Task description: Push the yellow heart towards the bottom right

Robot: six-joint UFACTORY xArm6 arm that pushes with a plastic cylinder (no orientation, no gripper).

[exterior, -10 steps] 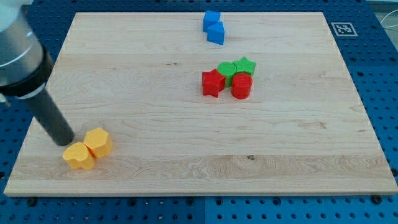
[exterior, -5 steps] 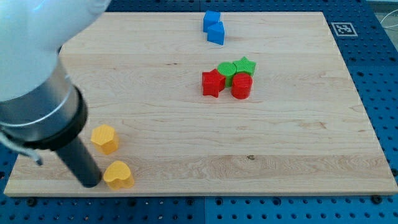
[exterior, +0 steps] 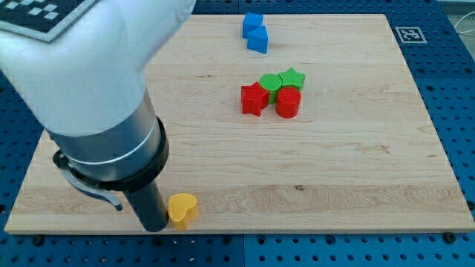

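The yellow heart (exterior: 182, 208) lies near the view's bottom edge of the wooden board (exterior: 349, 170), left of centre. My tip (exterior: 155, 227) rests on the board right against the heart's left side. The arm's large body covers the board's left part, so the second yellow block seen earlier is hidden behind it.
A red star (exterior: 253, 99), a red cylinder (exterior: 289, 102), a green block (exterior: 270, 83) and a green star (exterior: 293, 77) cluster at the board's centre. Two blue blocks (exterior: 254, 33) sit at the view's top. A marker tag (exterior: 410, 34) is at the top right corner.
My tip has moved right along the view's bottom edge and pushed the yellow heart right, away from the other yellow block, which the arm now hides.
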